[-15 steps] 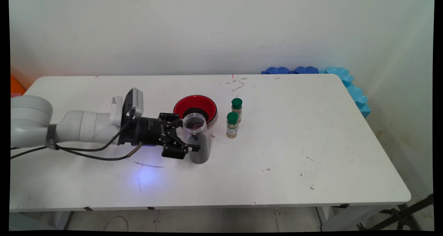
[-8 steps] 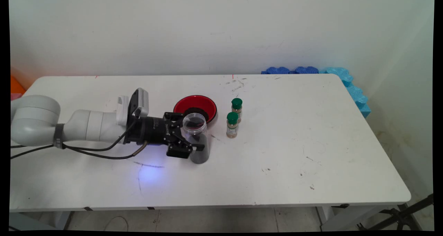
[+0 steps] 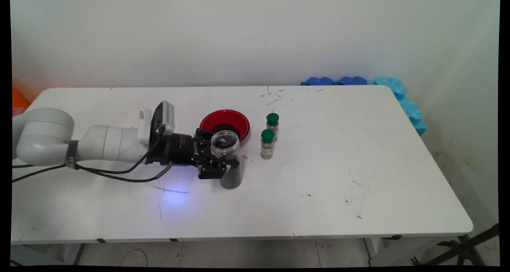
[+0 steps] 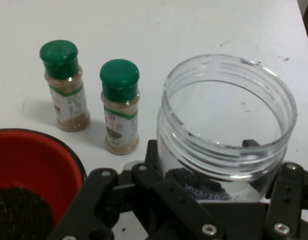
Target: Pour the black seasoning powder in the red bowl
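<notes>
A clear, lidless plastic jar (image 3: 226, 144) with dark grains in its bottom stands left of the table's middle. My gripper (image 3: 228, 156) reaches in level from the left and is shut on the jar, one finger on each side. In the hand view the jar (image 4: 226, 115) fills the space between the fingers (image 4: 286, 200) of the gripper (image 4: 219, 170). Just behind the jar sits a red bowl (image 3: 207, 120) holding a dark heap, also seen in the hand view (image 4: 34, 160). Two green-capped spice bottles (image 3: 267, 144) (image 3: 272, 125) stand to the jar's right.
Blue foam pieces (image 3: 398, 92) lie along the table's far right corner and edge. An orange object (image 3: 18, 98) shows at the far left beyond the table. Black cables (image 3: 119, 176) hang under the arm.
The arm has slid to the right towards the jar. The fingers, spread wide a second ago, have come together on the jar's sides. The jar stands where it was.
</notes>
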